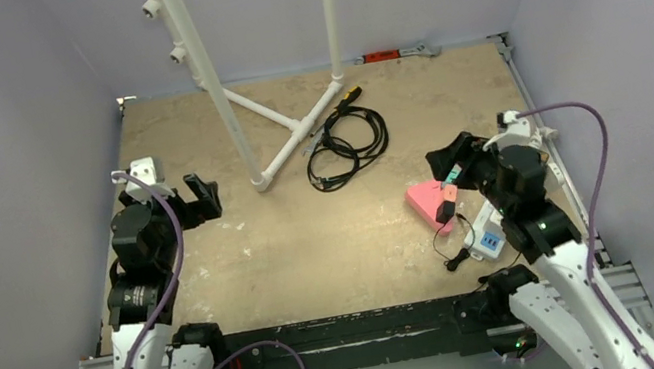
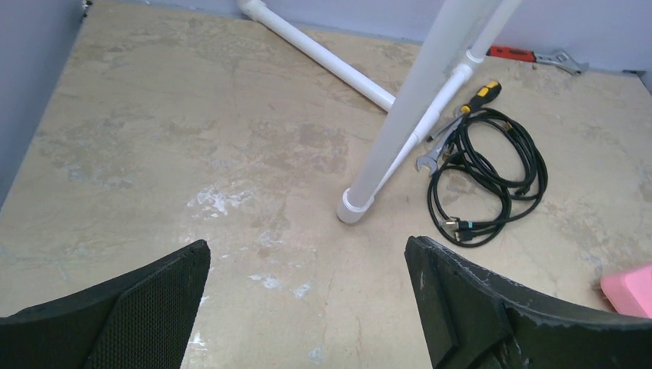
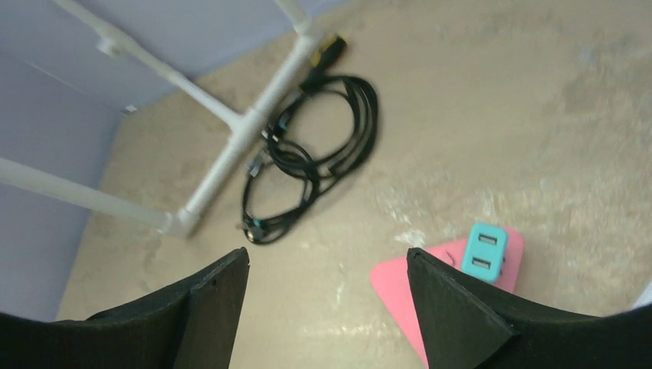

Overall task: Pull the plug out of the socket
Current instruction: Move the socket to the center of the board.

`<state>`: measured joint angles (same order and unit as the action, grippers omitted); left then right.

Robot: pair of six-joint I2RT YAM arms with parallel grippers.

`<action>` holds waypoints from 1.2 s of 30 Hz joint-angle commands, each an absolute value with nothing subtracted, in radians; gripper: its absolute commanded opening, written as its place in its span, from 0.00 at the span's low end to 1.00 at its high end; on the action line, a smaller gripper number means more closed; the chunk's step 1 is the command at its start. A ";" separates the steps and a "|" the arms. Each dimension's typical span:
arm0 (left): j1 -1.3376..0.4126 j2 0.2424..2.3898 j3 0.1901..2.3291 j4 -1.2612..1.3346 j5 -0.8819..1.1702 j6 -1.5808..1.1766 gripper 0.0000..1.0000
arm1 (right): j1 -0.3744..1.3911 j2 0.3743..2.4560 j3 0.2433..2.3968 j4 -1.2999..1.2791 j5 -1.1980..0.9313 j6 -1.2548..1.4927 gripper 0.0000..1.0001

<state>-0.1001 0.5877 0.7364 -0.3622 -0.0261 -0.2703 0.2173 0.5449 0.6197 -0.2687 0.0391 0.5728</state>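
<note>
The right end effector [image 3: 327, 265], jaws apart and empty, is hovering above the teal plug [image 3: 484, 252] on the pink block [image 3: 390, 283], apparently lining up a grasp; the left end effector [image 2: 307, 254] is idling, jaws wide apart.

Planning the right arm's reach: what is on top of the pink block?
A teal two-port charger sits on the pink block, at its far corner. A finger of the right gripper hides the block's near side.
</note>
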 commanded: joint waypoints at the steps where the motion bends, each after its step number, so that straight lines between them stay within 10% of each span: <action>1: -0.095 0.587 0.722 -0.344 0.053 -0.275 0.99 | 0.219 0.634 0.598 -0.318 0.030 0.622 0.77; 36: -0.096 0.653 0.721 -0.354 0.091 -0.280 0.98 | 0.419 0.873 0.561 -0.359 0.519 0.863 0.84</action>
